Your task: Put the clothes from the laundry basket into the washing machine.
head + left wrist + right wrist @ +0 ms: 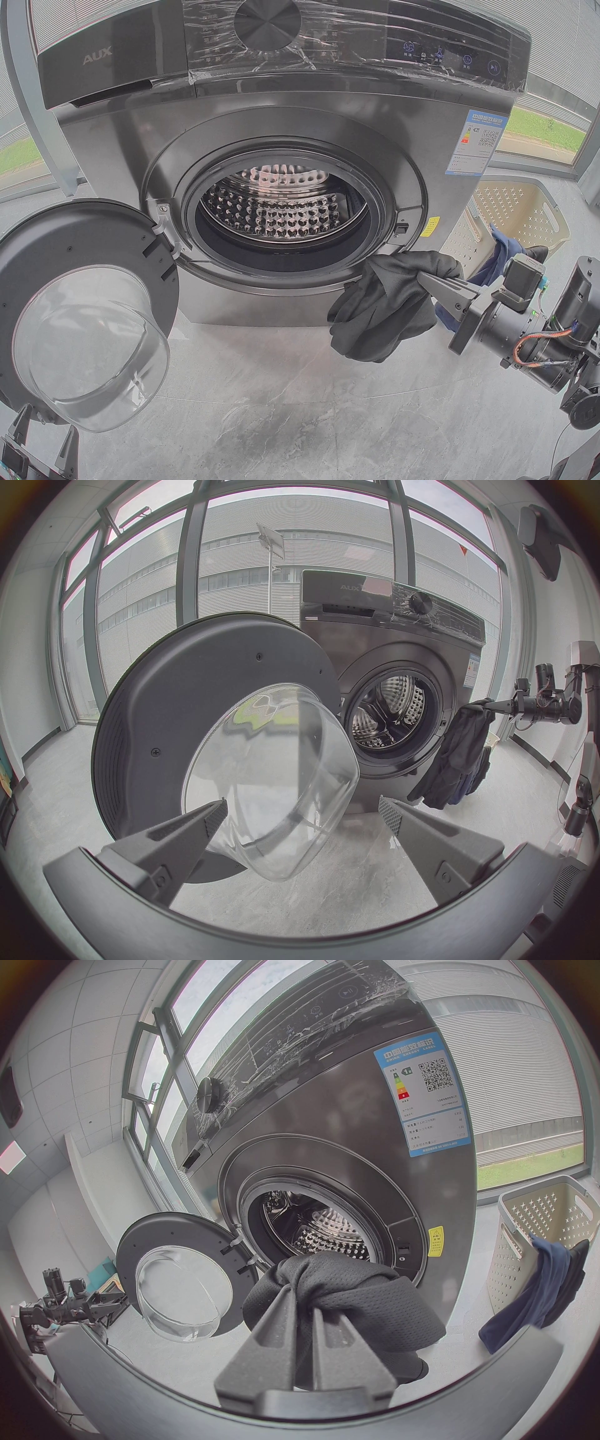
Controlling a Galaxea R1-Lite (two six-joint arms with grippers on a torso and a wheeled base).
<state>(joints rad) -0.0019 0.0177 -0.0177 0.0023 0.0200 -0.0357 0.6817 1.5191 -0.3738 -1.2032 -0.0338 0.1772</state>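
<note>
Early stage, by the look of it. The washing machine (294, 119) stands with its door (81, 300) swung fully open to the left, and the drum (275, 200) looks empty as far as its visible part goes, so no clothes are loaded yet. The right gripper (428, 279) is clamped on a black garment (381, 306), holding it in the air just right of and below the drum opening, in front of the machine's lower right corner; the cloth hangs in a bunch, clear of the floor and not yet inside. The laundry basket (531, 206) sits far right, beside the machine, with a blue garment (500, 256) draped over its near rim and another dark piece (578, 1266) next to it, so at least two items are left to move. The basket's inside is mostly hidden, so I can't tell whether it holds more. The left gripper (301, 805) is near left, low by the open door, fingers apart and holding nothing. Remaining: get the black garment through the opening, let go, then go back for the rest.
</note>
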